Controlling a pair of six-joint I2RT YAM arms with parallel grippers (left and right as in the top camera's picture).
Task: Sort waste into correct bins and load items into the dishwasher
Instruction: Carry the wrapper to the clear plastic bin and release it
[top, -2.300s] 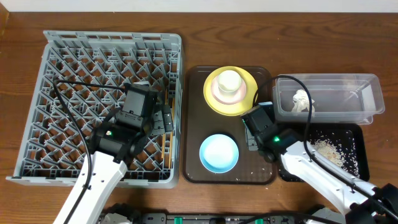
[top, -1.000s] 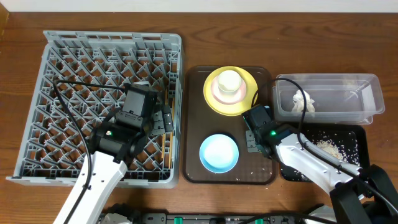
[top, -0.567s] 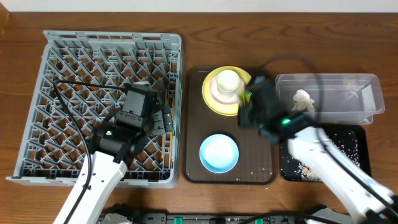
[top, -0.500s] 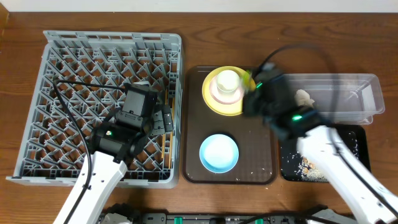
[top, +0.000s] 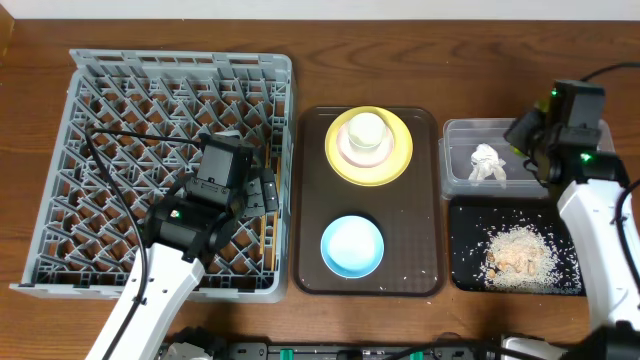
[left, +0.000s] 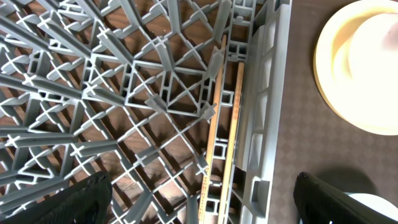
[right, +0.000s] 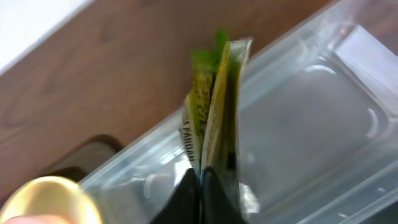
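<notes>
Overhead view. The grey dish rack (top: 180, 80) fills the left side of the table (top: 30, 40). The left arm (top: 165, 270) reaches over the rack's near right corner. The brown tray (top: 420, 260) sits at the centre of the table, just beside the rack. At the tray's far end lies the yellow plate (top: 398, 165); the pinkish-white small bowl (top: 350, 153) stands on it, with the cream cup (top: 367, 130) inside. The light blue bowl (top: 352, 245) stands at the tray's near end. On the right side, the clear tub (top: 458, 182) holds the crumpled tissue (top: 486, 163). The black tub (top: 570, 215) lies directly in front of it, toward the near edge, and holds the food scraps (top: 518, 250). The right arm (top: 590, 210) extends to the far right corner, its head above the clear tub's right end.

Left wrist view. The left gripper (left: 199, 205) hangs over the rack with its fingers (left: 68, 199) spread wide apart and nothing between them. The two chopsticks (left: 224, 124) lie side by side in the rack, along its right wall. The plate shows beyond that wall, on the tray.

Right wrist view. The right gripper (right: 200, 180) is clamped on the lower end of the snack wrapper (right: 214, 106). The wrapper stands upright, above the clear tub. Whether it touches the tub cannot be determined.
</notes>
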